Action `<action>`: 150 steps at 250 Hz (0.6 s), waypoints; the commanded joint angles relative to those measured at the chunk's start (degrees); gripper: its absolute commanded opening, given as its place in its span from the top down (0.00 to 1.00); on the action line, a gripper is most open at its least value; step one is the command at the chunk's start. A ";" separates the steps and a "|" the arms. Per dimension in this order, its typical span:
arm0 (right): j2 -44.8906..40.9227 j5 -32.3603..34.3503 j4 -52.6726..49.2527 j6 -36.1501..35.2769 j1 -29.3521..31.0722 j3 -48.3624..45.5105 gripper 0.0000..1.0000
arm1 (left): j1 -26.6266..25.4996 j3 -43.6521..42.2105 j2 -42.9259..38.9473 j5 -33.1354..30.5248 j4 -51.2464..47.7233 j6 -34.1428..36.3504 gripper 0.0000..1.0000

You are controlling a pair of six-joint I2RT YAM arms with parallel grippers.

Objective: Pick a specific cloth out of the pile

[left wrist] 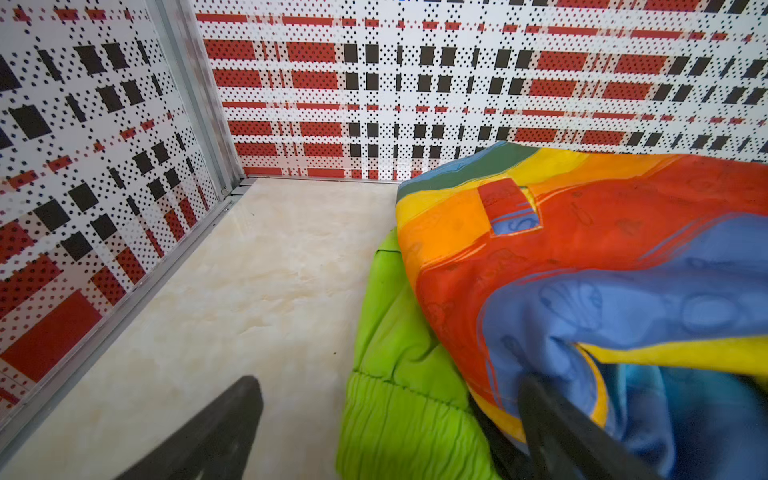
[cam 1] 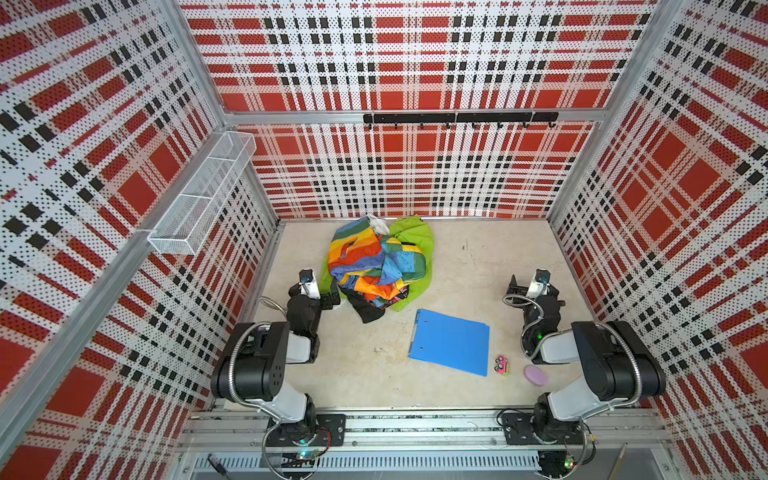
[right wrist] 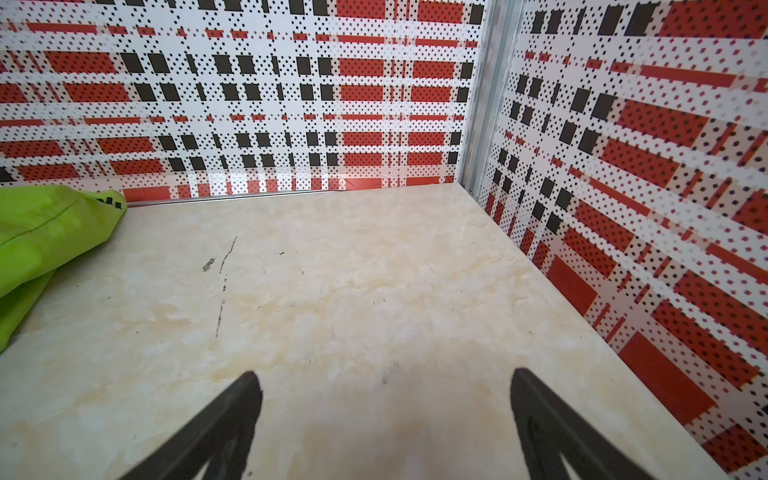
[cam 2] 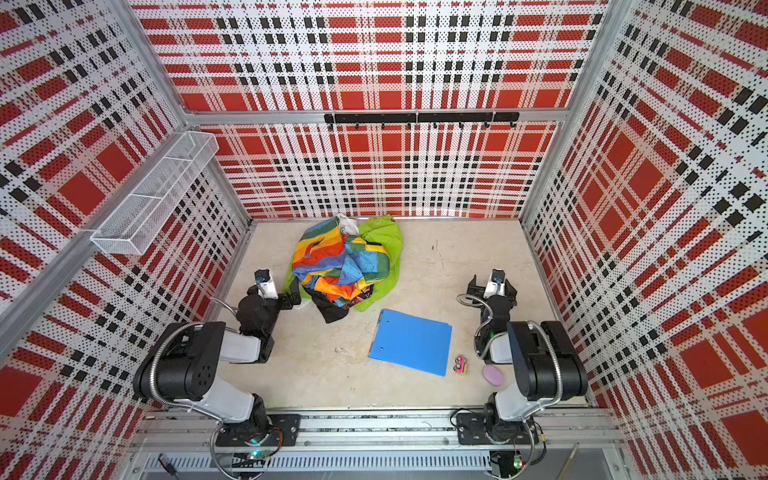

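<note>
The black two-fingered left gripper (left wrist: pixel 388 384) stands wide open at the near left edge of the pile (cam 1: pixel 376 266) of mixed fabrics, holding nothing. In the left wrist view the ribbed hem of the large lime-green fabric cloth (left wrist: pixel 395 332) lies between its fingers, with the rainbow patchwork cloth (left wrist: pixel 582 257) heaped over it. The green fabric also shows along the pile's far right side, against the back wall. The right gripper (right wrist: pixel 384 376), likewise spread and empty, hangs over the bare beige tabletop (right wrist: pixel 353 282), well apart from the pile.
</note>
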 commanded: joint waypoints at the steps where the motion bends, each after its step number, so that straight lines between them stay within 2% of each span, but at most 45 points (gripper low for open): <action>1: -0.39 0.78 3.30 0.34 0.24 -0.33 0.00 | 0.10 1.17 -0.02 0.60 0.86 0.11 0.01; 85: -0.35 0.81 3.21 0.34 0.20 -0.38 0.00 | 0.08 1.17 -0.02 0.60 0.90 0.07 0.01; 150: -0.33 0.74 3.24 0.34 0.19 -0.27 0.00 | -1.37 0.91 -0.03 -2.05 1.21 1.08 0.01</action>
